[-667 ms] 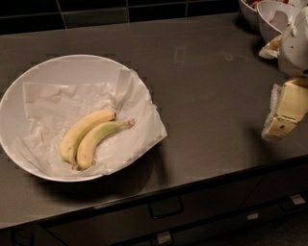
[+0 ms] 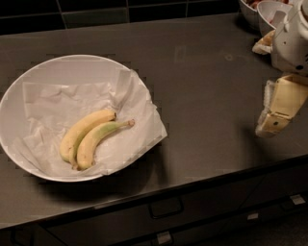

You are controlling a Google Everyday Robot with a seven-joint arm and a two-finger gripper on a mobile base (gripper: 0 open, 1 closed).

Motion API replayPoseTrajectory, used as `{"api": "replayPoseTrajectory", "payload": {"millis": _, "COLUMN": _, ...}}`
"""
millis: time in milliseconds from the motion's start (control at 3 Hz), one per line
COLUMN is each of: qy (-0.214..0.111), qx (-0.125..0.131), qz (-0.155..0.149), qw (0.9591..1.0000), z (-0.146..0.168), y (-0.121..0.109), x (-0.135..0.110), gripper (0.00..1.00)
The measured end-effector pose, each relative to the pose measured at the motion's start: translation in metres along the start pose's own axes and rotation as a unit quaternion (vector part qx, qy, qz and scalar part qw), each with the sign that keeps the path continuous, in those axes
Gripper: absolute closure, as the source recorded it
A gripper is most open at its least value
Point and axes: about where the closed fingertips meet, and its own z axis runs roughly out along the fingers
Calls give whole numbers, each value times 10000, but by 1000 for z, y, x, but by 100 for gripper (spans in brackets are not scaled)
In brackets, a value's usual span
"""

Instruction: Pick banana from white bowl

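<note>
The white bowl (image 2: 57, 72) is wide and shallow and sits at the left of the dark counter, lined with a crumpled white paper sheet (image 2: 139, 120). Two bananas lie side by side in it. The banana (image 2: 98, 139) is the slimmer one on the right, with a green-tinged neck and a long thin stem pointing right. The plumper all-yellow banana (image 2: 82, 130) touches it on the left. My gripper (image 2: 275, 115) hangs over the counter's right side, pointing down, far to the right of the bowl and holding nothing that I can see.
Smaller white bowls (image 2: 269, 12) with food stand at the back right corner, behind my white arm (image 2: 291, 41). Drawers with handles (image 2: 166, 209) run below the counter's front edge. A dark tiled wall is behind.
</note>
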Motion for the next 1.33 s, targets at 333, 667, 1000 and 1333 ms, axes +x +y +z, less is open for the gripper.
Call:
{"api": "replayPoseTrajectory", "payload": {"millis": 333, "qy": -228, "qx": -85, "qz": -705, "qw": 9972, "z": -3, "y": 3, "x": -51, "gripper": 0}}
{"api": "replayPoseTrajectory", "payload": {"millis": 667, "qy": -588, "qx": -410, "qz": -1559, "qw": 9852, "z": 5, "y": 15, "x": -105, "gripper": 0}}
{"api": "replayPoseTrajectory", "payload": {"millis": 1000, "qy": -875, "qx": -943, "qz": -2059, "qw": 9701, "z": 27, "y": 27, "x": -138, "gripper": 0}}
{"api": "replayPoseTrajectory", "payload": {"millis": 1333, "qy": -877, "qx": -939, "qz": -2061, "qw": 9701, "z": 27, "y": 27, "x": -138, "gripper": 0}}
